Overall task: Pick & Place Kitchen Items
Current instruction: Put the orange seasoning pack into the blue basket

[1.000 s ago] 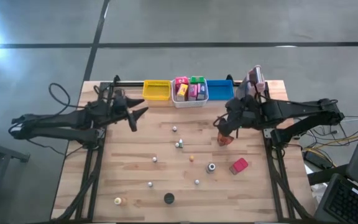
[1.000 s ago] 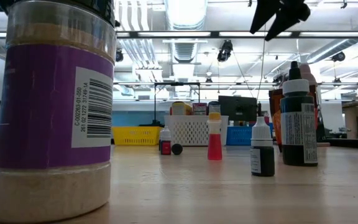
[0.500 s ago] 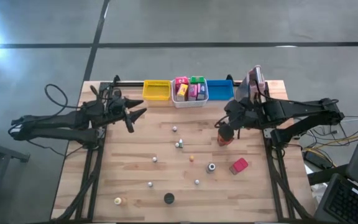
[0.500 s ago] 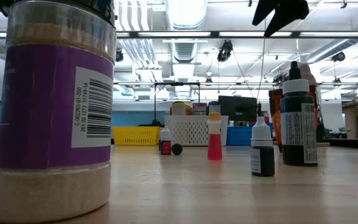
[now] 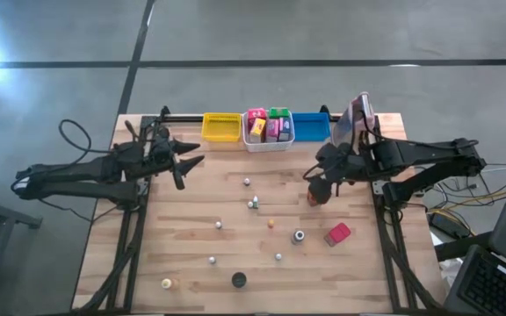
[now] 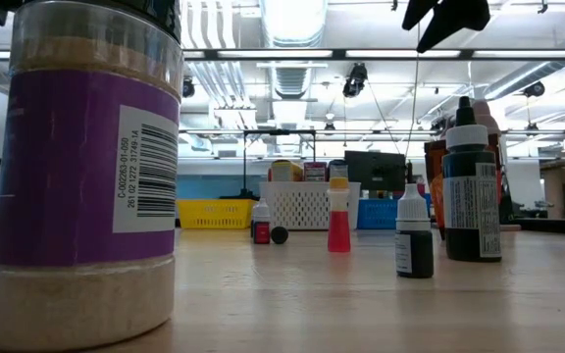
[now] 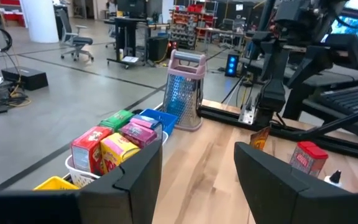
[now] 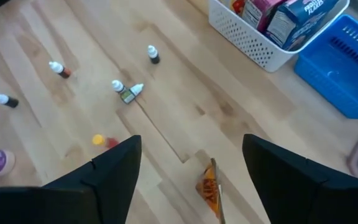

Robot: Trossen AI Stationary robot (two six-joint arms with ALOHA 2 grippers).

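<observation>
High view gives you three rectangular bins along the table's far edge: a yellow plastic bin (image 5: 221, 128), a white mesh bin (image 5: 269, 140) holding about five bright cartons, and a blue plastic bin (image 5: 312, 127). Seven or so tiny dropper bottles dot the wooden table (image 5: 191, 263), plus a red-capped jar (image 5: 337, 233). Your right gripper (image 5: 317, 188) hangs over an orange-brown packet (image 8: 208, 188), fingers apart on either side of it. Your left gripper (image 5: 183, 164) waits open near the yellow bin. Low view shows a purple-labelled spice jar (image 6: 86, 172); its barcode digits are too small to read.
</observation>
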